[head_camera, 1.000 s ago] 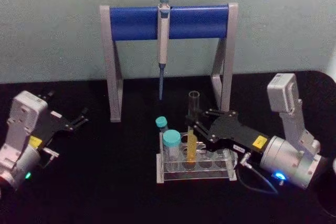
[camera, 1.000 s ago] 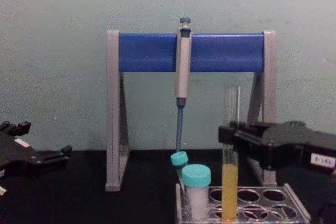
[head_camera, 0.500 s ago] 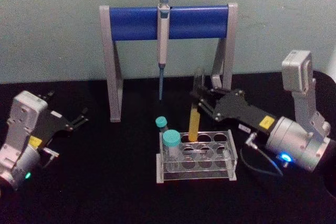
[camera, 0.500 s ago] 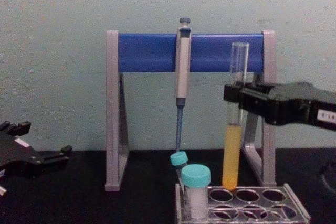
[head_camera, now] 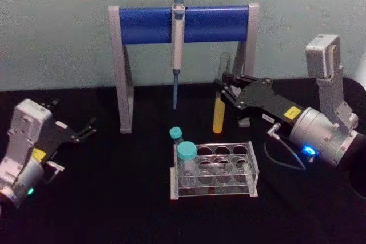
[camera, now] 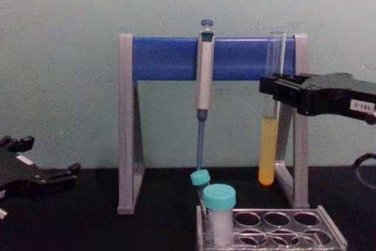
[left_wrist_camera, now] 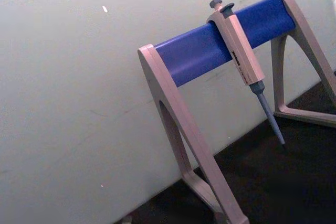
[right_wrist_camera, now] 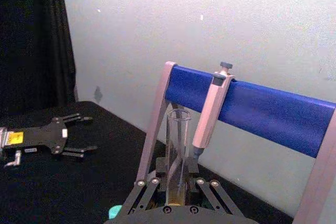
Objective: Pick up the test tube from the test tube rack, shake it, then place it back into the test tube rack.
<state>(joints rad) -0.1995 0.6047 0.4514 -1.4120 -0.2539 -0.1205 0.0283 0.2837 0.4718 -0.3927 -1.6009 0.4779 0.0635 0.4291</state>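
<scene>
One test tube point(head_camera: 219, 108) hangs in the air, held by the right gripper point(head_camera: 222, 88), whose jaws are closed on the glass partway up. The tube stands upright, long axis vertical, with its open mouth above the jaws and its rounded bottom below them. The yellow liquid fills the lower part, all of it under the grip. In the chest view the tube point(camera: 269, 121) hangs just in front of the right leg of the pipette stand point(camera: 164, 58), its bottom clear of the black table point(camera: 158, 227).

One test tube rack point(head_camera: 252, 171) sits on the table, below the jaws and nearer the robot, well apart from the tube's bottom. Its top plate shows rows of round holes. Two teal-capped vials stand at its left end, below and to the left of the jaws: a larger one point(head_camera: 187, 157) in front and a smaller one point(head_camera: 175, 135) behind it.

One grey pipette point(head_camera: 178, 41) hangs tip down from the blue bar of the single stand, to the left of the jaws and beyond the rack.

The left gripper point(head_camera: 86, 129) rests low at the far left, well apart from everything else, its jaws spread with nothing between them.
</scene>
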